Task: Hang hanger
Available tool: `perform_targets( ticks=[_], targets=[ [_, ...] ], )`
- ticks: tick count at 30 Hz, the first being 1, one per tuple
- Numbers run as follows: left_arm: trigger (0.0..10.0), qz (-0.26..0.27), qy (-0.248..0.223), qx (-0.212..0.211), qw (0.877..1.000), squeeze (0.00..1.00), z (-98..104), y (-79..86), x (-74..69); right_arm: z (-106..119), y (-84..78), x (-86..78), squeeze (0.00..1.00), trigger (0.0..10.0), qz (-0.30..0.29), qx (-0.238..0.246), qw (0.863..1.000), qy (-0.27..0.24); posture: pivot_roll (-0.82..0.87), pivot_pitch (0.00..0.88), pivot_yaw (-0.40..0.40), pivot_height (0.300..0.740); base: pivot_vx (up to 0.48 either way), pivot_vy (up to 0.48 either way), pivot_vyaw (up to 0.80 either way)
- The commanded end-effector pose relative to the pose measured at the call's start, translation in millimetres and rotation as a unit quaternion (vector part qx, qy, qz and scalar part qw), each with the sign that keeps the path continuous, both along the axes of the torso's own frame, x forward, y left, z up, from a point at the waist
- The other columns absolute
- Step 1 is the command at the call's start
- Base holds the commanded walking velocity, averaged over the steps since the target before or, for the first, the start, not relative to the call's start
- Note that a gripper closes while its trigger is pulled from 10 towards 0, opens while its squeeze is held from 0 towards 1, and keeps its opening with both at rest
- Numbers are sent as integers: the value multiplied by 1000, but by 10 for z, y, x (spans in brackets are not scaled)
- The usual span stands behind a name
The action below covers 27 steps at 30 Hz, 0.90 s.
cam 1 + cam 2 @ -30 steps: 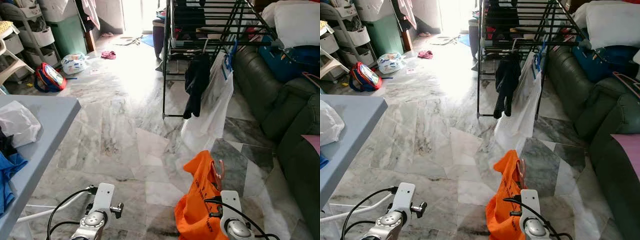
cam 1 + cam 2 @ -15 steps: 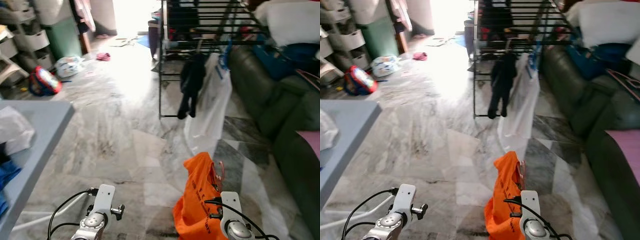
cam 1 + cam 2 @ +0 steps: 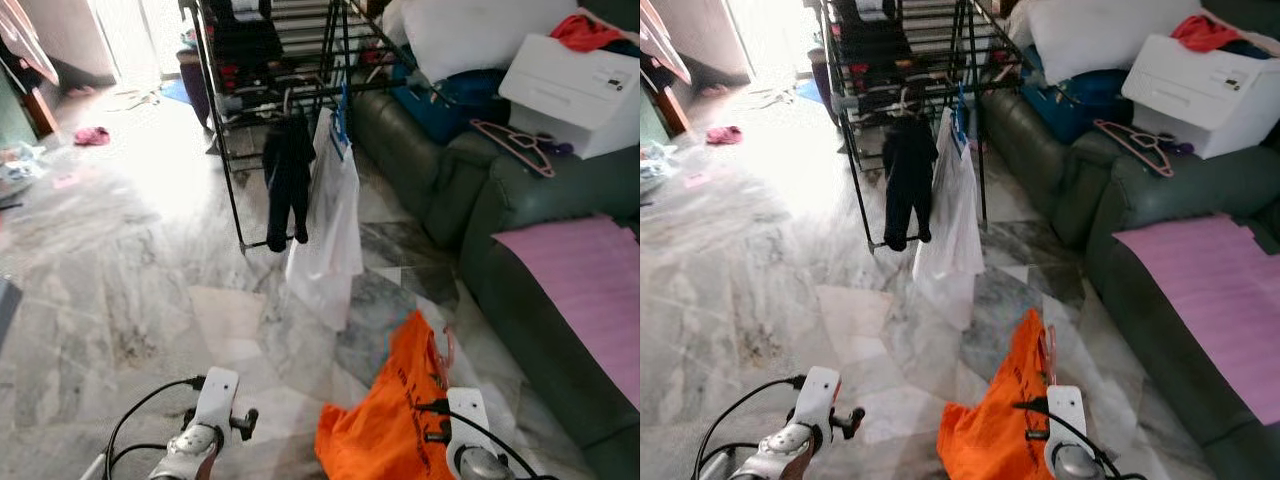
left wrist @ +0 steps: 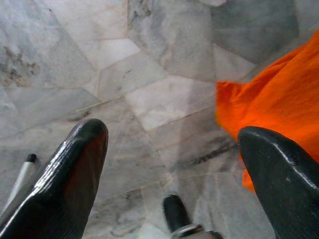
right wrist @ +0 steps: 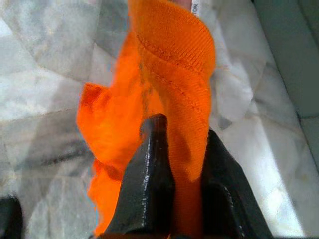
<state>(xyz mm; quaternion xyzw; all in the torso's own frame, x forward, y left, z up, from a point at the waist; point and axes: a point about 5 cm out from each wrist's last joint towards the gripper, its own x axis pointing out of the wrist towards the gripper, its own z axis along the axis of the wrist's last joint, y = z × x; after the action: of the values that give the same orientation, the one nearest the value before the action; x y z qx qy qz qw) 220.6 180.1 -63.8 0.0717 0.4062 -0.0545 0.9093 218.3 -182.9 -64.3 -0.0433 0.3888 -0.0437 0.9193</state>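
Swung rightward, camera nears drying rack (image 3: 290,60); right pincer (image 5: 172,149) still clamps orange garment (image 3: 385,420).

Orange shirt (image 3: 995,425) on a pink hanger (image 3: 1047,352), bunched and hanging low over the marble floor, collar edge pinched between the right tool's (image 5: 174,149) closed black fingers. Hanger's hook pokes up just beside the fabric's top. Black drying rack (image 3: 290,60) stands well ahead, with a dark garment (image 3: 287,180) and a white garment (image 3: 330,235) hanging from its front rail, side by side.
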Motion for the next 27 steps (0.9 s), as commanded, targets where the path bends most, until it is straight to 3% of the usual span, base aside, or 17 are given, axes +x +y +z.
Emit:
perform_targets(
  ticks=[1, 5, 23, 27],
  targets=[
    [10000, -7, -9, -6, 1000, 0, 33, -77, 67, -1, -96, -27, 0, 10000, -7, -9, 1000, 0, -52, 0, 16, 740, 368, 0, 0],
    [10000, -8, -9, -7, 1000, 0, 31, -99, 65, 4, -76, -18, 0, 10000, 5, -9, 1000, -4, -52, 0, 16, 740, 365, 0, 144],
    [10000, -14, -9, 1, 1000, 0, 30, -62, 57, 59, -46, 63, 0, 10000, 15, -8, 999, -27, -61, 1, 19, 740, 332, 0, 692],
    [10000, -15, -5, 8, 1000, 0, 19, -40, 38, 57, -47, 58, 0, 10000, 15, -8, 999, -27, -60, 1, 17, 740, 69, 0, 766]
  ],
)
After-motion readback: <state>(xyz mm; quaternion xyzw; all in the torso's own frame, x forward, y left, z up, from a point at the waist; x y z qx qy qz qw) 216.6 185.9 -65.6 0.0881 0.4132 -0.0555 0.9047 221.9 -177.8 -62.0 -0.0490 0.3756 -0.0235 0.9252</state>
